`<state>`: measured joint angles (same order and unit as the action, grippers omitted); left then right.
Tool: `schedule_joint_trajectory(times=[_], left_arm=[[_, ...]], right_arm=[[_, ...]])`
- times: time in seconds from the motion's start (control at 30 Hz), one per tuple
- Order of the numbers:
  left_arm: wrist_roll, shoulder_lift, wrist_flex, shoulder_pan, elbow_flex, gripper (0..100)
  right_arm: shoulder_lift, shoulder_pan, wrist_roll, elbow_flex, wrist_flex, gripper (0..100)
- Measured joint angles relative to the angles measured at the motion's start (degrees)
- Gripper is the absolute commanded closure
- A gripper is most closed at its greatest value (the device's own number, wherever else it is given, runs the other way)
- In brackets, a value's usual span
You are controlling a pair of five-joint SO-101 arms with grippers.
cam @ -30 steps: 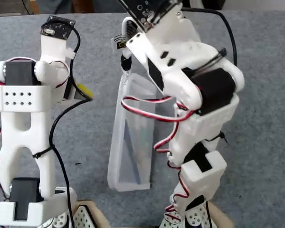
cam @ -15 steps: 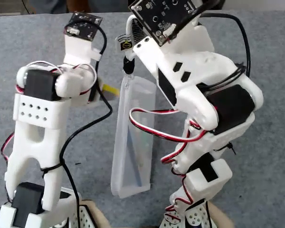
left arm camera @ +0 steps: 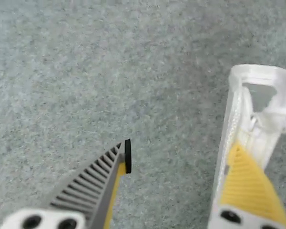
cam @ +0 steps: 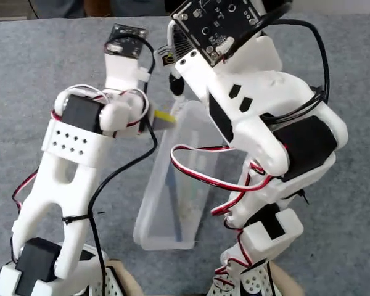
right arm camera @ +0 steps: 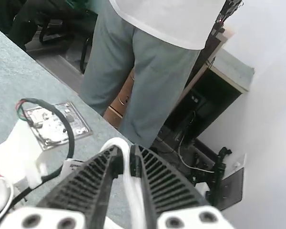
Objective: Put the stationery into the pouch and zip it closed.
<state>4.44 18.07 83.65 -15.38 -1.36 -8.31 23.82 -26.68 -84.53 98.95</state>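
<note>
Right claw [right arm camera: 125,151] pinching a white loop [right arm camera: 115,140], left claw [left arm camera: 193,114] spread wide over grey felt table [cam: 49,61], clear pouch [cam: 151,216] nearly whole in sight between the arms, stationery [cam: 172,203] inside hard to identify, white wall [right arm camera: 276,71] behind.

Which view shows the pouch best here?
The high view: the clear pouch shows nearly whole, stationery inside. The right wrist view gives a white loop clamped in the right end effector; the left wrist view faces grey table.
</note>
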Motion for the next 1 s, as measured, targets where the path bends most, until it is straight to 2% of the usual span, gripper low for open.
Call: schedule_joint_trajectory(times=[0.27,0.5,0.8,1.0], left_arm=[[0.4,6.6,0.0,-1.4,0.0,66],[0.4,7.2,-0.3,-2.7,0.6,66],[0.4,7.2,-6.9,-4.3,6.4,66],[0.4,7.2,-15.9,-4.3,12.6,67]], right_arm=[[0.0,-0.2,-1.1,0.7,0.0,98.6],[0.0,-0.2,-1.1,2.2,0.0,98.6],[0.0,-0.2,-1.1,2.2,0.0,98.6],[0.2,-0.2,-1.1,2.3,0.0,98.6]])
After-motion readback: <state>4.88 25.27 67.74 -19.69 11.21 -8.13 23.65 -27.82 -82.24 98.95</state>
